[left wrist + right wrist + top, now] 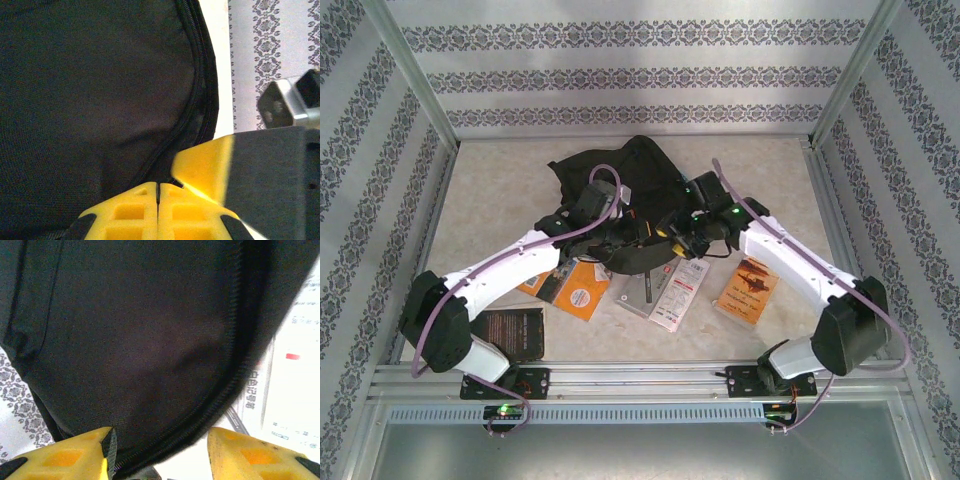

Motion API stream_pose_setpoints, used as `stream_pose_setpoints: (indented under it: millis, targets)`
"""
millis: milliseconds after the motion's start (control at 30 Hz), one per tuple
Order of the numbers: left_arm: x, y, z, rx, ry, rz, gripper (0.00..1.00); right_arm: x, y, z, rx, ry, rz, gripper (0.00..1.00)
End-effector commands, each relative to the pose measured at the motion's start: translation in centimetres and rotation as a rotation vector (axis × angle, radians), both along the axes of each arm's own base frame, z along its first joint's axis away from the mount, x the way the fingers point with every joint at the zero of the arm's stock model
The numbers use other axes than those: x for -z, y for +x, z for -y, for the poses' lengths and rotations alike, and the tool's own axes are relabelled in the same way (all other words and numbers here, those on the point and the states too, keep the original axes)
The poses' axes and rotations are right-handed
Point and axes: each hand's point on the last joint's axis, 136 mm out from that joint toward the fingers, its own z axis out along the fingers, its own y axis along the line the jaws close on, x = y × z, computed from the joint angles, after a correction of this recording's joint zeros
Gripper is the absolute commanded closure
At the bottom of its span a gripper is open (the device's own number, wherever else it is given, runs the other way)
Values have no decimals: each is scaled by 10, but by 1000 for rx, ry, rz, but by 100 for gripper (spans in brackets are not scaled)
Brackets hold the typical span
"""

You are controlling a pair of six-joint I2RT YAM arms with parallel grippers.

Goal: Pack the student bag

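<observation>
With left gripper (158,192) clenched on the zipper (197,100) of the bag (638,170) lying mid-table between both arms, hold steady. Close the released right gripper (159,447), astride the bag's edge, onto it. Spread gently.

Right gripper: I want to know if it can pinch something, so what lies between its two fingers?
The zippered edge of the student bag runs across the gap between the parted yellow fingers of the right gripper, seen in the right wrist view.
</observation>
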Motion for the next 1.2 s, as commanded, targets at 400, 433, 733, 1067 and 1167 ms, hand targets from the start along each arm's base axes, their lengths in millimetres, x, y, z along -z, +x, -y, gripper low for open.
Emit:
stream_pose_setpoints:
  millis: [400, 433, 733, 1067, 1167]
  targets:
    - [7, -8, -24, -47, 72, 70, 100, 27, -5, 30, 133, -184, -34, 100]
    - [9, -9, -28, -53, 84, 72, 100, 28, -5, 32, 135, -198, -35, 100]
    - [17, -12, -71, -115, 179, 91, 100, 36, -3, 46, 141, -252, -22, 100]
    - [22, 4, -109, -187, 237, 95, 100, 39, 1, 49, 109, -273, 4, 100]
    - [25, 13, -119, -212, 248, 87, 100, 39, 2, 51, 98, -287, 19, 100]
